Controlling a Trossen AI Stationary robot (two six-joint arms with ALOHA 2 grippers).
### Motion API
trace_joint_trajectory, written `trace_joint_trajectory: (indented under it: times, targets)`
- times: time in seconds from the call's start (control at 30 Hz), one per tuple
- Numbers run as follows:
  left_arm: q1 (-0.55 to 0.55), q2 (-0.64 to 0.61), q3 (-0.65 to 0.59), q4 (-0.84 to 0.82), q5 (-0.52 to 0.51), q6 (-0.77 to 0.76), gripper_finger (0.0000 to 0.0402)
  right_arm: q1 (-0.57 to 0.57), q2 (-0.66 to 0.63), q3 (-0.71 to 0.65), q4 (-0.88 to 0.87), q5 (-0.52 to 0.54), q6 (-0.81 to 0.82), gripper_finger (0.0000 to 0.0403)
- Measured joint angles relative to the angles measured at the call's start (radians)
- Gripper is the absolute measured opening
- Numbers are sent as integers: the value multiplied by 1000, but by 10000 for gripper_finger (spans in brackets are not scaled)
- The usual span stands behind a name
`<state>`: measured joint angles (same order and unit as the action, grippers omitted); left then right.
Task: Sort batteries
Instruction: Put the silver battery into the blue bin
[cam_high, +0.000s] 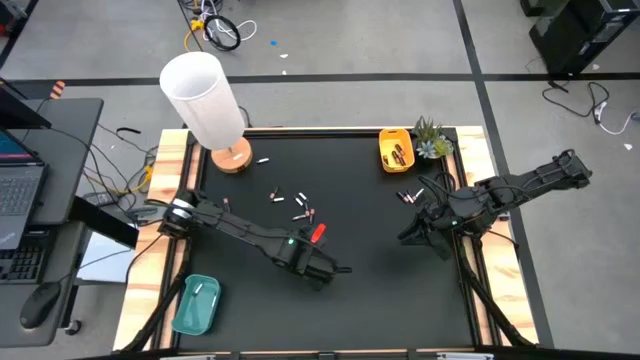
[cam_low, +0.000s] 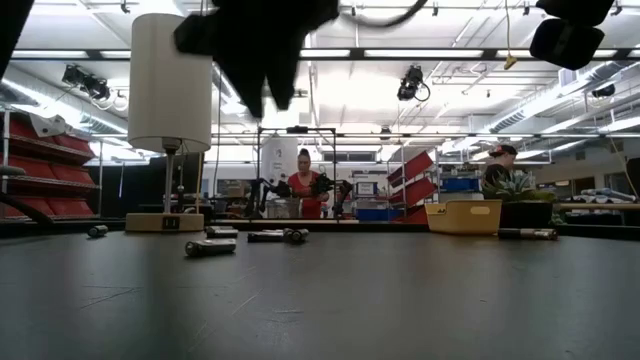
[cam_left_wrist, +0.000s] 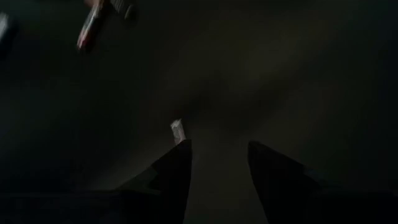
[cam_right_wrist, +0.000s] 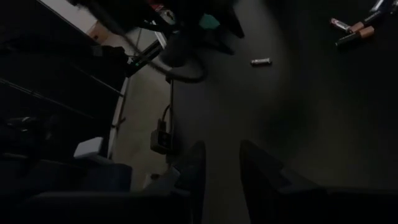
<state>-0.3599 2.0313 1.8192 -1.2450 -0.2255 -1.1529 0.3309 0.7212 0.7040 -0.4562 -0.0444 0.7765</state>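
Observation:
Several small batteries (cam_high: 290, 205) lie loose on the black table's middle; two more (cam_high: 405, 197) lie near the yellow tray (cam_high: 396, 150), which holds several. One white battery (cam_high: 199, 289) lies in the teal tray (cam_high: 195, 305). My left gripper (cam_high: 330, 268) hangs open above the table's near middle, pointing steeply down, with nothing between its fingers. A white battery (cam_left_wrist: 178, 130) lies on the table just past one fingertip. My right gripper (cam_high: 415, 235) waits at the right, open and empty (cam_right_wrist: 221, 165).
A white lamp (cam_high: 205, 100) on a wooden base stands at the far left corner, a small plant (cam_high: 432, 140) by the yellow tray. Another battery (cam_right_wrist: 261, 61) lies near the lamp. In the low view, people show in the room beyond the table.

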Motion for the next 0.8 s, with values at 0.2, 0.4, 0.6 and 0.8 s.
trace_joint_trajectory:
  times: [0.2, 0.4, 0.6, 0.8]
  targets:
    - [8, -190, -348, 171, 21, -111, 168, 0, 0, 0, -1, 3, 17, 85]
    - [26, -394, -624, 388, 80, -238, 168, -27, 7, 0, -1, 7, 29, 85]
    - [51, -465, -703, 357, 125, -221, 197, -63, 22, 0, -1, -4, 27, 85]
    - [71, -429, -712, 371, 134, -121, 262, -87, 41, 0, 13, -8, 15, 85]
